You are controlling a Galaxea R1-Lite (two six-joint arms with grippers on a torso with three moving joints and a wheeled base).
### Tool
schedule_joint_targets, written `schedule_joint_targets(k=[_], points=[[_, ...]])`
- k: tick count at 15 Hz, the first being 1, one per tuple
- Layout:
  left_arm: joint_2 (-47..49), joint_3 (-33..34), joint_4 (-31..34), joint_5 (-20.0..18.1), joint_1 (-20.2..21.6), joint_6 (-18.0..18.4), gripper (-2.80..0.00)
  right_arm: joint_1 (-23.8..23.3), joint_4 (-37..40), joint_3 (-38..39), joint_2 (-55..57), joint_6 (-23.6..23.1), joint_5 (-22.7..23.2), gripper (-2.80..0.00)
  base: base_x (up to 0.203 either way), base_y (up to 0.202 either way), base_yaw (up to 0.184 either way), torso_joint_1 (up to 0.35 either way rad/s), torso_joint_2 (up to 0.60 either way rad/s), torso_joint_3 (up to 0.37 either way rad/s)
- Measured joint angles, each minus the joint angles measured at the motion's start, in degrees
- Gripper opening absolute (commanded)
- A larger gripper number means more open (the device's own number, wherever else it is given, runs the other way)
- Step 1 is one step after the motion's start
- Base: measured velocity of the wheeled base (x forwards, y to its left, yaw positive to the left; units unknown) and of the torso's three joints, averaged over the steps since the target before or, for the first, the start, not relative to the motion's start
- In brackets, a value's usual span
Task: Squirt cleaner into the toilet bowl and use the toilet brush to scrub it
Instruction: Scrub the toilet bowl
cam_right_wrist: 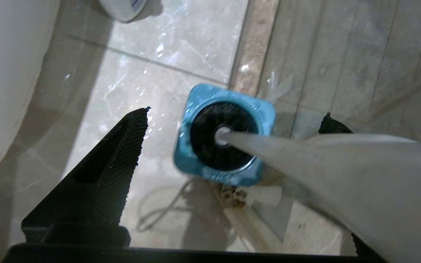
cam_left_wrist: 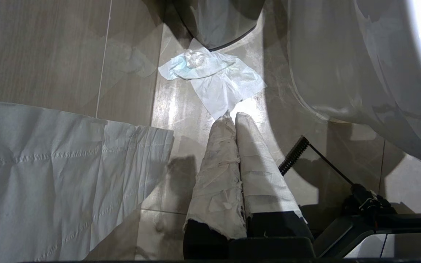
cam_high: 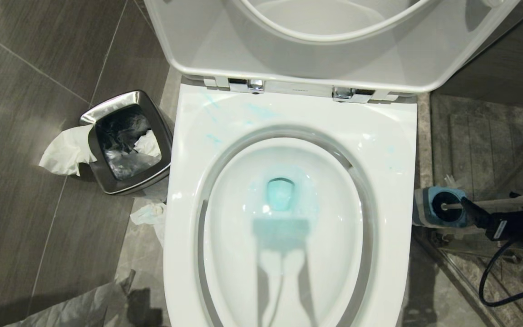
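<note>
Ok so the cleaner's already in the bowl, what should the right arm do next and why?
Probably close the right gripper on the toilet brush handle. Its jaws stand open on either side of the handle, the brush sits in its blue-topped holder, and turquoise cleaner already tints the toilet bowl.

Head view: bright overhead light; glare on the toilet bowl point(cam_high: 397, 181); a hard shadow falls in its basin
Left wrist view: dim; blown-out white at one corner
Right wrist view: toilet brush point(cam_right_wrist: 342, 171) handle blurred
</note>
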Motion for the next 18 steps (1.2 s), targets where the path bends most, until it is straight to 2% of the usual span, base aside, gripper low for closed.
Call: schedule_joint_targets(k=[6, 7, 8, 18], points=[[0.0, 0.0, 0.0, 0.0, 0.0, 0.0, -2.80, -0.2, 0.0, -2.7, 1.1, 0.1, 0.7, 0.00, 0.000, 0.000, 0.000, 0.000, 0.00, 0.000], [0.0, 0.0, 0.0, 0.0, 0.0, 0.0, -2.80, -0.2, 0.0, -2.8, 1.1, 0.1, 0.7, -1.47, 0.000, 0.000, 0.000, 0.000, 0.00, 0.000], [0.0, 0.0, 0.0, 0.0, 0.0, 0.0, -2.80, -0.2, 0.0, -3.1, 1.1, 0.1, 0.8, -2.80, 0.000, 0.000, 0.000, 0.000, 0.00, 0.000], [0.0, 0.0, 0.0, 0.0, 0.0, 0.0, -2.80, -0.1, 0.0, -2.3, 0.3, 0.2, 1.1, -2.80, 0.000, 0.000, 0.000, 0.000, 0.00, 0.000]])
